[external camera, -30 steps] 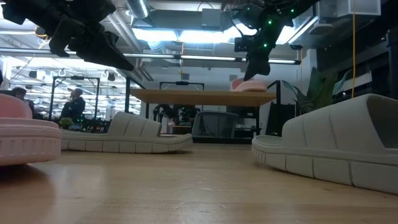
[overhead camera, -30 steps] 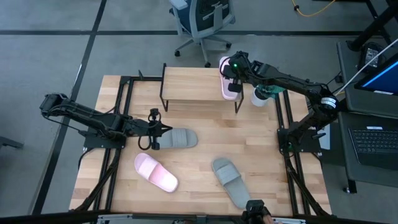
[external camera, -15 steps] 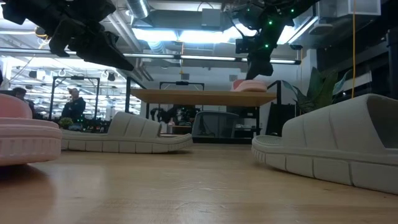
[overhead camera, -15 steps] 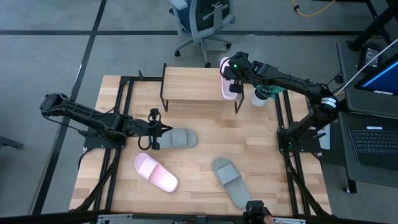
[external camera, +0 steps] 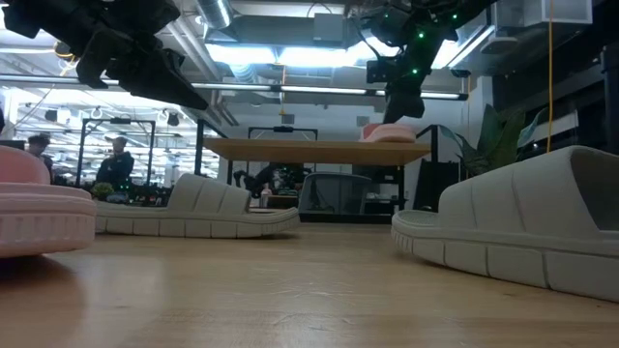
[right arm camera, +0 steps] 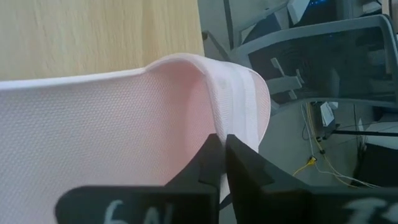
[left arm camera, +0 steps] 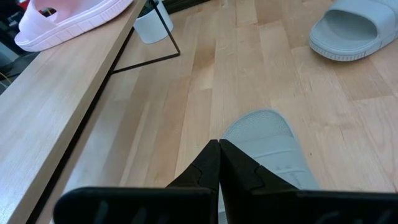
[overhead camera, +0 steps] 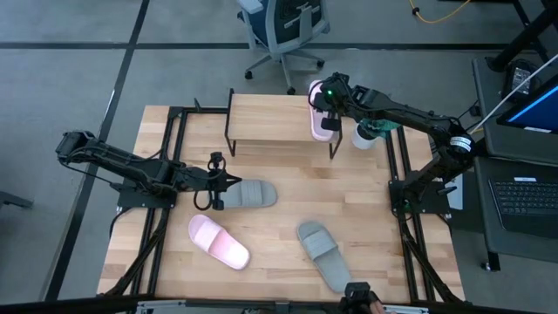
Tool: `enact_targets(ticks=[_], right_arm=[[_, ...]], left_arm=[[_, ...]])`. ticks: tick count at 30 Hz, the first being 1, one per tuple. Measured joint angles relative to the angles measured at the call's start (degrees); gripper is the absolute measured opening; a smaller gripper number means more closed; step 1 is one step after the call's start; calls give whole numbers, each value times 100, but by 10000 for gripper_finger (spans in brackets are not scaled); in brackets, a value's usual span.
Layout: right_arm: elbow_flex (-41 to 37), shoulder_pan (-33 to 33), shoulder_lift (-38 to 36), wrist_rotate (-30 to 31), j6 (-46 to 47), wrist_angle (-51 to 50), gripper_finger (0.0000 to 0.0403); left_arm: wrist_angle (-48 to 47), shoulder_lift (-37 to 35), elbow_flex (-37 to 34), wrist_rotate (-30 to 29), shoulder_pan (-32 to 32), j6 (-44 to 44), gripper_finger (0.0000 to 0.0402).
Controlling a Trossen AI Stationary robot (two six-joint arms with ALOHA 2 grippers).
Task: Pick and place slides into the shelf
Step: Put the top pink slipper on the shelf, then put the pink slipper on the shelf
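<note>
You have one pink slide (overhead camera: 321, 112) resting on the right end of the shelf (overhead camera: 279, 119), upper centre of the high view, with the right gripper (overhead camera: 328, 103) still holding it, fingers just starting to open. Three remain on the table: the grey-green slide (overhead camera: 248, 194) beside the closed left gripper (overhead camera: 214, 181), a second pink slide (overhead camera: 219, 241) and another grey-green one (overhead camera: 323, 252) lower down.

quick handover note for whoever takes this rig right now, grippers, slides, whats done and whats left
Right gripper: jaws just starting to open on the pink slide at the right end of the shelf; not released.
Left gripper: jaws shut, at the heel of the grey-green slide on the table.
Still on the table: second pink slide and second grey-green slide.
Done: none released on the shelf. Left: all four.
</note>
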Motion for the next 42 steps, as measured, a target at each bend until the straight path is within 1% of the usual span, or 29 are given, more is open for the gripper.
enact_targets(ticks=[13,17,21,27,34,37,42], right_arm=[[3,57,-22,-81,6,5,135],[186,136,-22,-81,11,-127,163],[523,273,-22,-109,131,-400,180],[980,566,-26,-116,697,-998,184],[1079,962,-26,-124,1599,-1504,182],[1064,1184,-26,-209,2004,-1770,171],[833,1685,-54,-251,2771,-1771,144]], left_arm=[[0,0,1,0,1,1,0],[0,0,0,0,2,2,0],[0,0,0,-1,0,2,0],[0,0,0,0,0,2,0],[0,0,0,0,0,0,0],[0,0,0,0,0,0,0],[0,0,0,0,0,0,0]])
